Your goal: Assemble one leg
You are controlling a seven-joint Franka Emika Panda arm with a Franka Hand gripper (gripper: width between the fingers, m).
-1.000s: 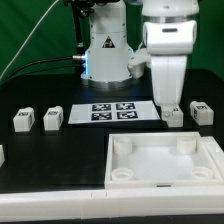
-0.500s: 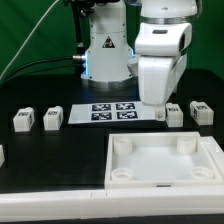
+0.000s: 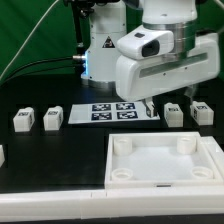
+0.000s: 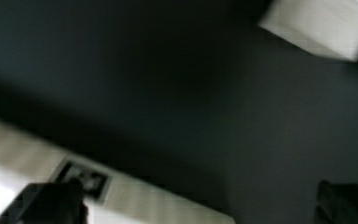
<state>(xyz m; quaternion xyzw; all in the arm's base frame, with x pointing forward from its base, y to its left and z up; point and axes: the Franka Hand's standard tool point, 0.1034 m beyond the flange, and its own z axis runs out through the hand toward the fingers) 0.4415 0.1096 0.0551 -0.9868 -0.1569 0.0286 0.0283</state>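
Several small white legs with square markers stand on the black table in the exterior view: two on its left (image 3: 24, 120) (image 3: 53, 117) and two on its right (image 3: 173, 114) (image 3: 200, 110). The large white tray-shaped piece (image 3: 165, 178) lies in front. My gripper (image 3: 150, 107) hangs low beside the nearer right leg, with the hand pointing almost straight down. In the blurred wrist view the gripper (image 4: 199, 205) is open and empty, its dark fingers (image 4: 48, 205) far apart over bare table. A blurred white piece (image 4: 327, 25) shows beyond.
The marker board (image 3: 113, 111) lies just to the exterior view's left of my gripper; its edge and one tag show in the wrist view (image 4: 87, 182). The robot base (image 3: 105, 55) stands behind. Another white part pokes in at the left edge (image 3: 2, 155).
The hand has turned about its upright axis and has shifted toward the exterior view's left, away from above the right-hand leg. No part has moved.
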